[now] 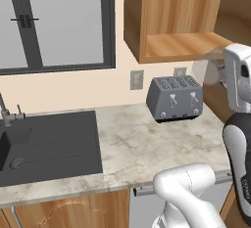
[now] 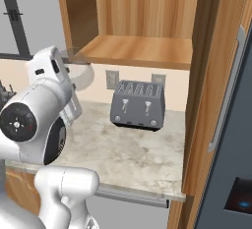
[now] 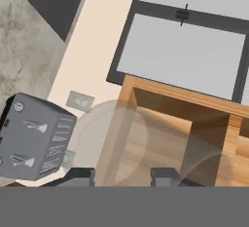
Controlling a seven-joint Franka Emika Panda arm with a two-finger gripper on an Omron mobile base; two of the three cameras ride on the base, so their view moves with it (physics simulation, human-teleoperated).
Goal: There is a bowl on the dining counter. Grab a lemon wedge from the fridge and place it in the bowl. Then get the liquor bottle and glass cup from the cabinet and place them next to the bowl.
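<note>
The glass cup, clear and see-through, sits between the two dark finger tips of my gripper, which is shut on it. The cup hangs in the air just below and in front of the open wooden cabinet, above the worktop. From the right side the cup shows beside my white hand, left of the cabinet's shelf. The dark grey fridge stands at the far right. The bowl, dining counter, lemon wedge and liquor bottle are out of view.
A grey toaster stands on the marbled worktop under the cabinet, against the wall. A black sink lies to the left below a window. A tall wooden panel separates worktop and fridge.
</note>
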